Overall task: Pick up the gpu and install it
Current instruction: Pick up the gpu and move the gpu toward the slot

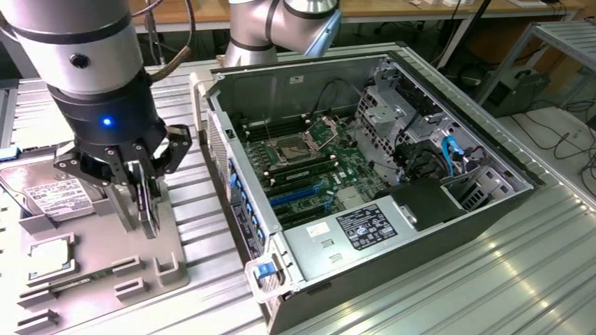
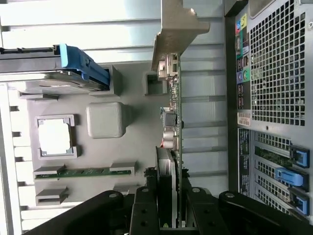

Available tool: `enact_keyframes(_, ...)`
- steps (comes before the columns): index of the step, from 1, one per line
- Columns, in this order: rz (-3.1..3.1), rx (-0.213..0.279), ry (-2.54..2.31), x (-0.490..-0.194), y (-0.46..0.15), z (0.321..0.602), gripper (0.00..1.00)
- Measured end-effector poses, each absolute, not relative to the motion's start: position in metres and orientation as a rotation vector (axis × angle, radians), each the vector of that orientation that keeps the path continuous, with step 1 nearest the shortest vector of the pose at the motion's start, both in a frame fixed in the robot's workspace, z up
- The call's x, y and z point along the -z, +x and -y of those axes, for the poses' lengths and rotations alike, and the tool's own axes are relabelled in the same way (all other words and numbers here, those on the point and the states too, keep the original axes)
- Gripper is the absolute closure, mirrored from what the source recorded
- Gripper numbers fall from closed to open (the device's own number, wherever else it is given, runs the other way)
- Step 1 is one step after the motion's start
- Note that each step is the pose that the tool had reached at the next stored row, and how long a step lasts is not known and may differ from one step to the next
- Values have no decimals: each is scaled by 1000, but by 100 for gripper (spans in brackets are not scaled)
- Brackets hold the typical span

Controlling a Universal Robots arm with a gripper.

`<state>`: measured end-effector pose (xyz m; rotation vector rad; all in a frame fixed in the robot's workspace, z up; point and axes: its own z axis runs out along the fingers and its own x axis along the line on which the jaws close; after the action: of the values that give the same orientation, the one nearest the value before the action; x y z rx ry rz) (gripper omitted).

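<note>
Gripper (image 1: 138,183) clamped narrow on gpu (image 1: 146,209). Card edge-on, long axis level over gray tray (image 1: 98,251). Open computer case (image 1: 279,91) just beside, toward exterior view's right.

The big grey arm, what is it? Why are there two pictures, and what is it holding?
It is a robot arm with a claw at its end. One picture is taken from a camera standing off to the side; the other from a camera on the arm's wrist, looking past the claw. The claw is shut on the gpu, a thin computer card, held on edge over a grey tray. On the tray lie a hard drive and a square processor chip. Beside it is an open computer case.
</note>
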<state>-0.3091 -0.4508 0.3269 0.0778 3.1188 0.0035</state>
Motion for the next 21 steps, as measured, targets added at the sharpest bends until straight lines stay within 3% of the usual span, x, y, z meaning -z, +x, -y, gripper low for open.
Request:
enact_keyframes(9,-3119,-3,78,-392,-309,451,72)
enact_keyframes(21,-3119,-4,61,-426,-309,451,72)
